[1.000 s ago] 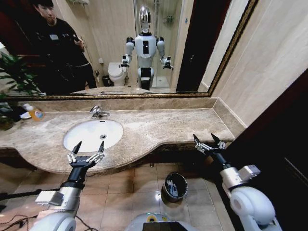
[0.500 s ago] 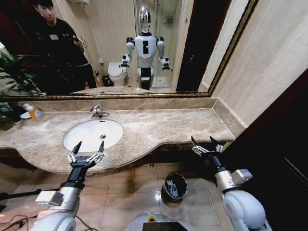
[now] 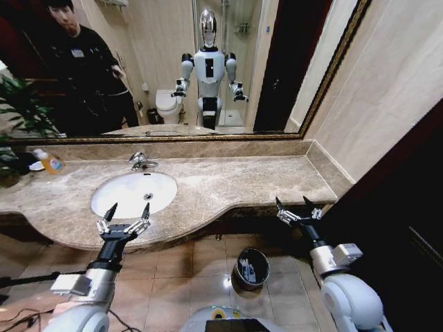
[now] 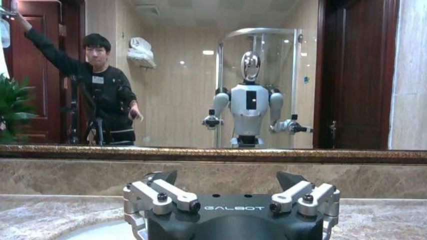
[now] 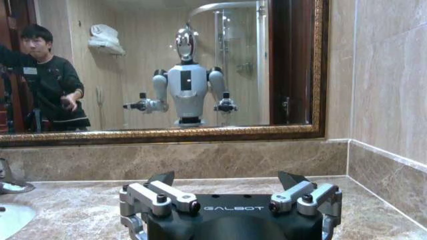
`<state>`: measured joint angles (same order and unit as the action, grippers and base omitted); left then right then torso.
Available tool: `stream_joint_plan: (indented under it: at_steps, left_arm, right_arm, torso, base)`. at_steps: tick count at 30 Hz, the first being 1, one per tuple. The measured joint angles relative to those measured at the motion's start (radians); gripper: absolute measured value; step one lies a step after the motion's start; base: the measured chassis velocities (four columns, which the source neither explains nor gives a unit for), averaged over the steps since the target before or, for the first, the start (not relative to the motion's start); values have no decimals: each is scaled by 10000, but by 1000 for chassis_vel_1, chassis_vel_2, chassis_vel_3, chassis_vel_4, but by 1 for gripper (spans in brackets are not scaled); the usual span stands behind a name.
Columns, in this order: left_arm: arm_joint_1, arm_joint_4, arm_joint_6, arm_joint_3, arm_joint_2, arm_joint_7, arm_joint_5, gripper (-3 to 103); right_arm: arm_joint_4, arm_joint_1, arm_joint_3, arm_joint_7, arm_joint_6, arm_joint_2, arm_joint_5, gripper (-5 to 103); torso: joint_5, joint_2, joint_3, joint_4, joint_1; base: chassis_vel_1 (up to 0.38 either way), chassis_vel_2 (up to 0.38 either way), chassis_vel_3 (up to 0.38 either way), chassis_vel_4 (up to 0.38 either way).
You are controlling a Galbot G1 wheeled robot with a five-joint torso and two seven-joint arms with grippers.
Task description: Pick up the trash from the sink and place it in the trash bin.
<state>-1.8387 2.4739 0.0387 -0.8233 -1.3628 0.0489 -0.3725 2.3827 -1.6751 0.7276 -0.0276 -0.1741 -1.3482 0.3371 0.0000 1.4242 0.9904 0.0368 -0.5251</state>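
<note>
Sink (image 3: 111, 205) basin reads bare white in the head view, just the drain spot; no tubes or wrappers visible in it or on the marble tabletop (image 3: 228, 183) around it. Trash bin (image 3: 251, 267) sits on the tiled floor below the tabletop edge, between the two arms and nearer the right one. Something pale, with a bit of blue, lies inside it; looks like the trash (image 3: 249, 271), but too small to count pieces.

Left gripper (image 3: 125, 216) hovers at the front lip of the tabletop, just in front of the sink, fingers spread, nothing between them. Left wrist view agrees: both fingers (image 4: 160, 192) wide apart, empty, pointing at the mirror (image 4: 200, 75).

Right gripper (image 3: 295, 209) hangs off the right end of the tabletop, above and to the right of the bin, fingers spread and empty as well. Right wrist view shows the same open gap, plus the chrome faucet (image 5: 10, 184) at the frame edge.

Small bottle of orange liquid (image 3: 50, 163) stands at the back left of the tabletop beside a potted plant (image 3: 14, 138); not part of the job.

Judgement: task looks essentially finished, with the sink cleared, the load in the bin and both arms free. Can't rule out a leftover hidden behind the left gripper at the near rim.
</note>
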Motion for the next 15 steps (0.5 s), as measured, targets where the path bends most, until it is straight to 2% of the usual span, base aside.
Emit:
stream_joint_plan:
  at_steps: [15]
  left_arm:
    - [0,0,0,0,0,0,0,100]
  right_arm:
    - [-9,3,1,-5,0,4,10,100]
  torso:
    - [0,0,0,0,0]
  base:
    - [0,0,0,0]
